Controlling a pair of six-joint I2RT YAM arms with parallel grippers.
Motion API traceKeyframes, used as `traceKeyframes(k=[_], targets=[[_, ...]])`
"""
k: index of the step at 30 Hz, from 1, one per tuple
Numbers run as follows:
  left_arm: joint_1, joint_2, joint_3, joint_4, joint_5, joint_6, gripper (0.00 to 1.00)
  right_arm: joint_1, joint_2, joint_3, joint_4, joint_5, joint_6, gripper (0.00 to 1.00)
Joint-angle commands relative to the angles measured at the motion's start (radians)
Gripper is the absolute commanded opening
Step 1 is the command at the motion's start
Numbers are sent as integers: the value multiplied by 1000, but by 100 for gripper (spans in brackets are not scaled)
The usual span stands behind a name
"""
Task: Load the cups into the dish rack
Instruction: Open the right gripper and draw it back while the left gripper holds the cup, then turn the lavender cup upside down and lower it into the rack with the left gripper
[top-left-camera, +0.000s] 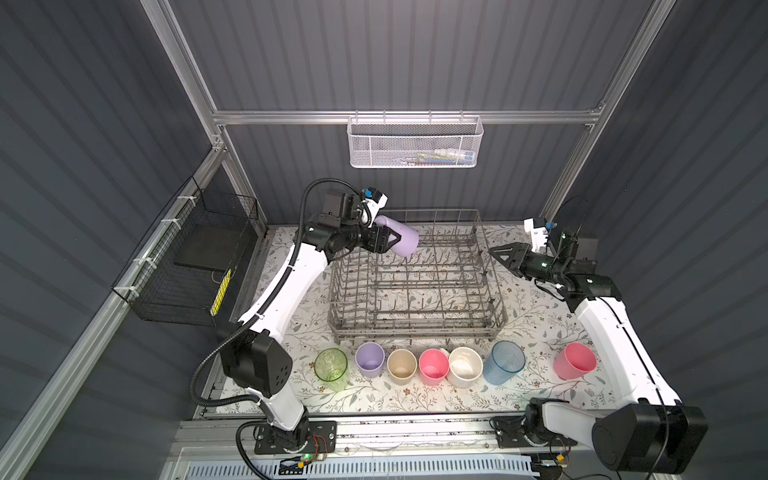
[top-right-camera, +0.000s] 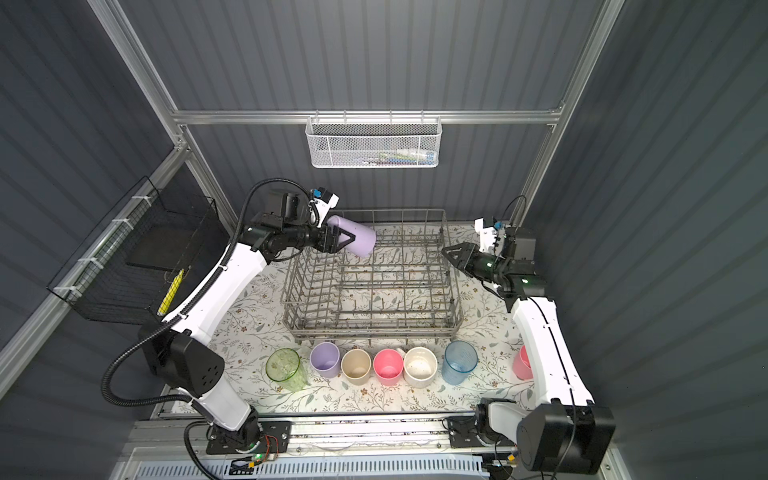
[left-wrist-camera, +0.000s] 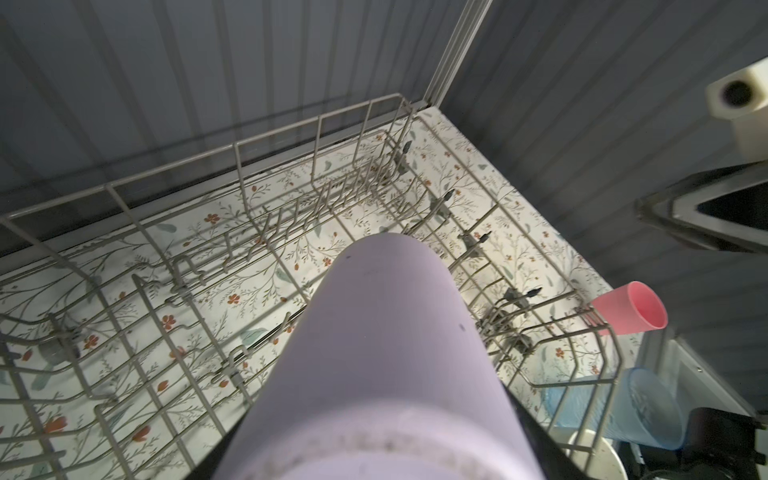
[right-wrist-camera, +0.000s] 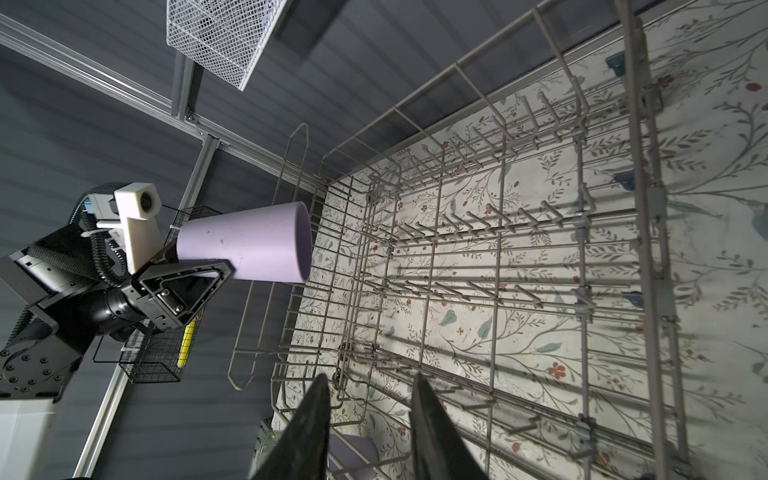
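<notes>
The lilac cup (top-left-camera: 405, 243) is gripped by the left pincer (top-left-camera: 390, 237) and held on its side over the dish rack's (top-left-camera: 419, 330) far-left corner, mouth inward, apparently to be tipped onto the tines, while the right pincer (top-left-camera: 493, 251) is seen parted and empty beside the rack.

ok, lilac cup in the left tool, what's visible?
The lilac cup is an opaque matte plastic tumbler, handleless, slightly tapered, with a few dark specks. The left tool clamps its base end; it lies near horizontal, mouth facing right, held over the dish rack's far left corner. Nothing else seems to touch it.
</notes>
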Motion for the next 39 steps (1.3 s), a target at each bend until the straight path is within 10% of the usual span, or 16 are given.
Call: traceKeyframes(k=[1, 39], targets=[[-18, 58, 96, -91, -109, 48, 20, -10, -7, -11, -22, 16, -42, 34], [-89, 471, 434, -246, -326, 95, 20, -78, -2, -70, -11, -31, -77, 34]])
